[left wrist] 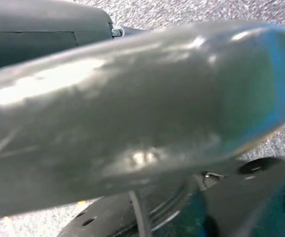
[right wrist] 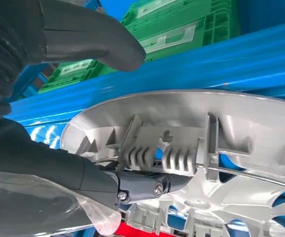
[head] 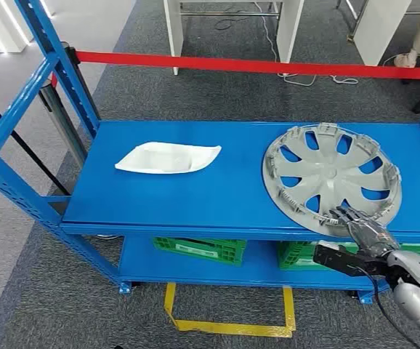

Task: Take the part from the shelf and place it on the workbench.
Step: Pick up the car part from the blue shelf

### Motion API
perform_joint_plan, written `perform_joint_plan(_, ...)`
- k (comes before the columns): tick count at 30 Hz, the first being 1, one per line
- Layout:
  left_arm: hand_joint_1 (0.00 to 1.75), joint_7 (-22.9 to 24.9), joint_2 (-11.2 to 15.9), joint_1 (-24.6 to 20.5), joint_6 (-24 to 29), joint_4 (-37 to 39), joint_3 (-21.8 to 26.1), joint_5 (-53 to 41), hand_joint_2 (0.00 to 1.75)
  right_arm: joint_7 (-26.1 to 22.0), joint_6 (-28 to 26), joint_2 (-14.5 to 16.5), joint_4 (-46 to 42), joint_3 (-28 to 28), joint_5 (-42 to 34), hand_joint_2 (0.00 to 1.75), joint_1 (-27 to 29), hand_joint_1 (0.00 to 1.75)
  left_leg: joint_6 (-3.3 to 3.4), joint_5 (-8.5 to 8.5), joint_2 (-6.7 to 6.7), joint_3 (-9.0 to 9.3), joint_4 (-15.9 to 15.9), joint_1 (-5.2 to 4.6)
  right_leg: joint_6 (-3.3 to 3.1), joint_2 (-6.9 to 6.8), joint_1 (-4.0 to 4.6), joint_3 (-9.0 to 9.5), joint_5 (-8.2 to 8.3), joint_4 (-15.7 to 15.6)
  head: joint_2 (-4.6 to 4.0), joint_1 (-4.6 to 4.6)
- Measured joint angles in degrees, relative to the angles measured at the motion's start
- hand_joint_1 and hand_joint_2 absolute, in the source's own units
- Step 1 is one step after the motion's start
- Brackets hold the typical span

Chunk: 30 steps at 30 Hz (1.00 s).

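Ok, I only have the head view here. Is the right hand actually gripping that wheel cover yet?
Observer: The right hand hasn't closed on it. In the right wrist view, a finger lies against the clips inside the rim of the wheel cover.
Operator: And the thumb?
Observer: The thumb is out over the blue shelf edge, with a gap between it and the rim.

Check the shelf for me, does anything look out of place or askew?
Slightly. The grey wheel cover lies face down on the blue shelf, its near rim jutting just past the front edge, where the right hand has its fingers on it. The white part lies flat and looks undisturbed.
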Motion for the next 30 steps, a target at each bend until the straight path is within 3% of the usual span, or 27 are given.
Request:
perform_joint_plan(4, 0.00, 0.0, 0.0, -0.1, 0.0, 0.0, 0.2, 0.0, 0.00, 0.0, -0.2, 0.9, 0.5, -0.7, 0.3, 1.75, 0.5, 0.00, 0.34, -0.18, -0.02, 1.59, -3.7, -0.22, 0.79, 0.14, 0.37, -0.35, -0.05, 0.1, 0.00, 0.07)
perform_joint_plan(7, 0.00, 0.0, 0.0, -0.1, 0.0, 0.0, 0.3, -0.1, 0.00, 0.1, -0.2, 1.3, 1.0, -1.2, 0.5, 1.75, 0.8, 0.00, 1.21, 0.13, 0.06, 1.74, -4.4, -0.02, 1.59, 0.16, 0.23, -0.84, -0.83, 0.8, 0.00, 0.20)
perform_joint_plan(8, 0.00, 0.0, 0.0, -0.1, 0.0, 0.0, 0.3, -0.1, 0.00, 0.1, -0.2, 1.4, 1.2, -1.4, 0.5, 1.75, 0.9, 0.20, 1.55, 0.29, 0.10, 1.79, -4.6, 0.08, 1.76, 0.16, 0.21, -1.74, -2.04, 2.6, 0.00, 0.30)
perform_joint_plan(11, 0.00, 0.0, 0.0, -0.2, 0.1, 0.0, 0.4, -0.1, 0.00, 0.0, -0.2, 1.7, 1.8, -1.6, 0.4, 1.75, 1.2, 1.51, 1.99, 0.41, 0.13, 1.70, -4.7, -0.02, 2.06, 0.14, 0.15, -6.79, -6.88, 13.2, 0.00, 0.45)
perform_joint_plan(12, 0.00, 0.0, 0.0, -0.1, 0.1, 0.0, 0.4, -0.2, 0.00, -0.1, -0.2, 1.8, 1.9, -1.7, 0.3, 1.75, 1.3, 1.75, 2.01, 0.42, 0.13, 1.71, -4.7, -0.07, 2.13, 0.13, 0.15, -7.89, -7.29, 15.4, 0.00, 0.43)
perform_joint_plan(13, 0.00, 0.0, 0.0, -0.1, 0.1, 0.0, 0.4, -0.3, 0.00, -0.4, -0.2, 1.9, 2.1, -1.9, 0.1, 1.75, 1.3, 1.75, 2.02, 0.42, 0.13, 1.75, -4.7, -0.09, 2.15, 0.13, 0.14, -8.01, -6.64, 15.6, 0.00, 0.44)
perform_joint_plan(14, 0.00, 0.0, 0.0, -0.1, 0.1, 0.0, 0.4, -0.4, 0.00, -0.8, -0.1, 1.9, 2.1, -2.1, -0.2, 1.75, 1.3, 1.75, 2.01, 0.41, 0.13, 1.81, -4.6, -0.10, 2.12, 0.11, 0.13, -6.96, -5.00, 13.4, 0.00, 0.43)
perform_joint_plan(16, 0.00, 0.0, 0.0, -0.1, 0.1, 0.0, 0.5, -0.4, 0.00, -1.5, 0.0, 1.9, 2.2, -2.6, -0.7, 1.75, 1.1, 1.75, 1.86, 0.33, 0.09, 1.91, -4.5, -0.18, 1.96, 0.02, 0.15, -3.02, -1.41, 5.5, 0.00, 0.45)
perform_joint_plan(18, 0.00, 0.0, 0.0, -0.1, 0.1, 0.0, 0.5, -0.4, 0.00, -2.1, 0.2, 1.9, 2.2, -3.0, -1.1, 1.75, 0.8, 1.75, 1.45, 0.30, 0.02, 1.83, -4.4, -0.37, 1.55, 0.05, 0.28, -0.30, -0.10, 0.4, 0.00, 0.39)
perform_joint_plan(21, 0.00, 0.0, 0.0, -0.1, 0.1, 0.0, 0.5, -0.5, 0.00, -2.5, 0.2, 1.9, 2.1, -3.4, -1.4, 1.75, 0.5, 1.75, 0.64, 0.39, -0.01, 1.81, -4.3, -0.30, 0.76, 0.17, 0.41, 0.20, 0.04, -0.4, 0.00, 0.36)
perform_joint_plan(23, 0.00, 0.0, 0.0, -0.1, 0.1, 0.0, 0.6, -0.5, 0.00, -2.5, 0.2, 1.9, 2.1, -3.6, -1.5, 1.75, 0.4, 1.75, 0.04, -1.08, 0.03, 1.23, -2.5, -0.19, 0.17, 0.08, 0.27, 0.40, 0.30, -0.6, 0.00, 0.22)
perform_joint_plan(26, 0.00, 0.0, 0.0, -0.1, 0.1, 0.0, 0.6, -0.5, 0.00, -2.6, 0.2, 1.9, 1.9, -3.6, -1.5, 1.75, 0.5, 1.75, -0.60, -6.47, 0.06, -2.88, 7.5, 0.00, -0.23, -0.16, 0.20, 0.48, 0.36, -0.7, 0.00, 0.05)
perform_joint_plan(27, 0.00, 0.0, 0.0, 0.0, 0.1, 0.0, 0.6, -0.5, 0.00, -2.7, 0.2, 1.9, 1.9, -3.6, -1.6, 1.75, 0.5, 1.75, -0.69, -7.46, 0.06, -4.09, 10.5, 0.07, -0.24, -0.21, 0.20, 0.48, 0.36, -0.7, 0.00, 0.06)
perform_joint_plan(28, 0.00, 0.0, 0.0, 0.0, 0.1, 0.0, 0.6, -0.5, 0.00, -2.7, 0.2, 1.9, 1.9, -3.6, -1.6, 1.75, 0.6, 1.75, -0.72, -7.34, 0.07, -4.48, 11.5, 0.13, -0.24, -0.23, 0.20, 0.50, 0.35, -0.7, 0.00, 0.06)
perform_joint_plan(29, 0.00, 0.0, 0.0, 0.1, 0.1, 0.0, 0.6, -0.5, 0.00, -2.7, 0.2, 1.9, 1.9, -3.6, -1.6, 1.75, 0.6, 1.75, -0.68, -6.12, 0.07, -3.85, 10.4, 0.19, -0.23, -0.23, 0.19, 0.54, 0.34, -0.7, 0.00, 0.06)
perform_joint_plan(30, 0.00, 0.0, 0.0, 0.1, 0.1, 0.0, 0.7, -0.5, 0.00, -2.7, 0.2, 1.9, 1.9, -3.6, -1.6, 1.75, 0.7, 1.75, -0.60, -4.12, 0.07, -2.29, 7.1, 0.27, -0.19, -0.21, 0.17, 0.61, 0.32, -0.7, 0.00, 0.06)
